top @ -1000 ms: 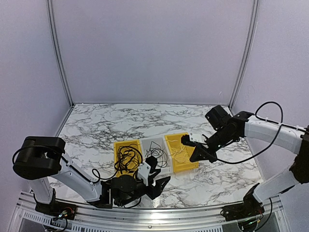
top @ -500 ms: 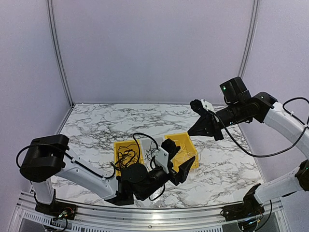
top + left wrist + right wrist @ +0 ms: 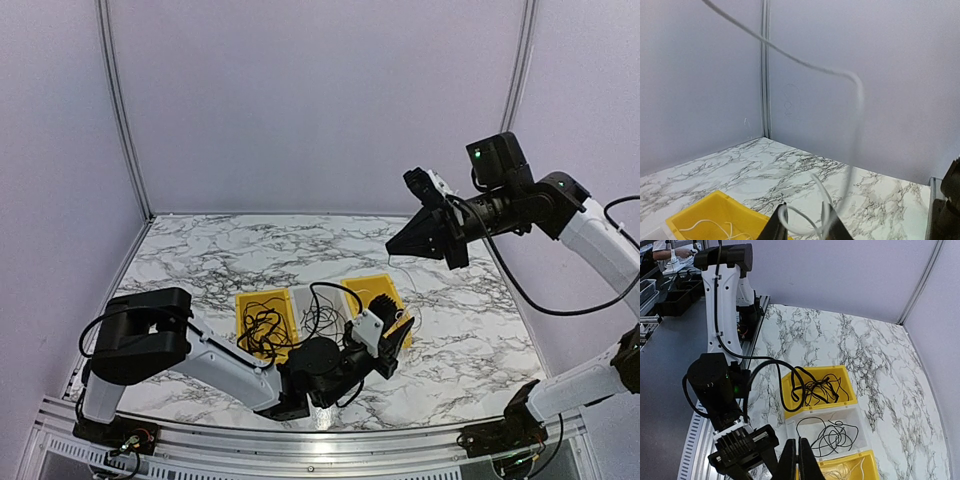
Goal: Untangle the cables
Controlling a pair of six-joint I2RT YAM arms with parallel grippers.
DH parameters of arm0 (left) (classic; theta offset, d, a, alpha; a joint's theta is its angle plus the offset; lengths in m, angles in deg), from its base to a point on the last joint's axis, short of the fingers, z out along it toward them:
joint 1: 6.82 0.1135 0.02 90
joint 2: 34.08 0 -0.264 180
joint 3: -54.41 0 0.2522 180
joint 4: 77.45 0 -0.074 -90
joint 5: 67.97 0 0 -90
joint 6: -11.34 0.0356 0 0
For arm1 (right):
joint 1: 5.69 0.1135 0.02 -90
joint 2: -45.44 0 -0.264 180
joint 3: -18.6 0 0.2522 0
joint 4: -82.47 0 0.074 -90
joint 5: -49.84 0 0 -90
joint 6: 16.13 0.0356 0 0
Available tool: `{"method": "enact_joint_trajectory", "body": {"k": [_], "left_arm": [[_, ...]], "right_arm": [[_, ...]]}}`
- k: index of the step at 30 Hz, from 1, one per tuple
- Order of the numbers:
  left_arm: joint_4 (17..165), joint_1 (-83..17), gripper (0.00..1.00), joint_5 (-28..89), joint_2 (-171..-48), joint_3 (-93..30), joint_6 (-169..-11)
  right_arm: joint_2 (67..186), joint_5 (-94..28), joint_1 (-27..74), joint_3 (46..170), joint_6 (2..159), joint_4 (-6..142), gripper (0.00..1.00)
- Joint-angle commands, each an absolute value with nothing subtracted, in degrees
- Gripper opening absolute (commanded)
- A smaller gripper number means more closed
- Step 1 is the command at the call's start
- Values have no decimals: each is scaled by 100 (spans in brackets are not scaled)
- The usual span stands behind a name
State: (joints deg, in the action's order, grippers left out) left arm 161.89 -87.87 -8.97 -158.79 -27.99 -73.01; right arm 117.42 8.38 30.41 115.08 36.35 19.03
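Since a second ago the left arm (image 3: pixel 230 365) has swung from the 6 o'clock side of the bins round toward 3 o'clock. The left tool (image 3: pixel 805 227) now hangs over the right-hand yellow bin (image 3: pixel 375 281). The right tool (image 3: pixel 796 447) has climbed from that bin's rim to well above the worktop (image 3: pixel 200 260).

Nearest me, the left arm lies low along the worktop's 6 o'clock edge, reaching toward 3 o'clock. Its tool's fingers stand apart, and the pale cable (image 3: pixel 795 60) loops through the gap between them. I cannot tell whether it touches them.

Just behind, three bins sit side by side in a row. The left-hand yellow bin (image 3: pixel 243 300), at 9 o'clock, holds a bundle of black cables (image 3: pixel 820 386). The white bin (image 3: pixel 318 291) in the middle holds another loose black cable (image 3: pixel 832 432). In the yellow one at 3 o'clock, coils of the pale cable lie on the floor.

From there the pale cable rises steeply toward 1 o'clock, up to the right tool. That tool's fingers are pressed together on it, high over the 3 o'clock side of the worktop.
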Motion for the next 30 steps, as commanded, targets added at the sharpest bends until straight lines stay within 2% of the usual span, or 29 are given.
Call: {"method": "enact_joint_trajectory", "body": {"k": [1,9,16,24,26,30], "left_arm": [[16539,-8726,20,-308,-16071,-3032,-7256],[16364,-8668,20,-133,-16689,-3400,-7478],[16287,-8610,18,52,-17025,-3404,-8020],[16248,-8616,11,269,-17063,-3153,-8460],[16297,-8634,13,251,-16873,-2876,-8528],[16472,-8733,33,129,-16333,-2173,-8601]], "right_arm": [[11628,1153,3096,11907,3843,1979,0],[11751,1611,3096,12741,4074,1910,0],[11814,1540,3096,13672,4177,1922,0],[11966,1434,3087,14396,4354,2008,0],[11972,1408,3086,14308,4392,2063,0],[11900,1296,3088,13930,4407,2162,0]]}}
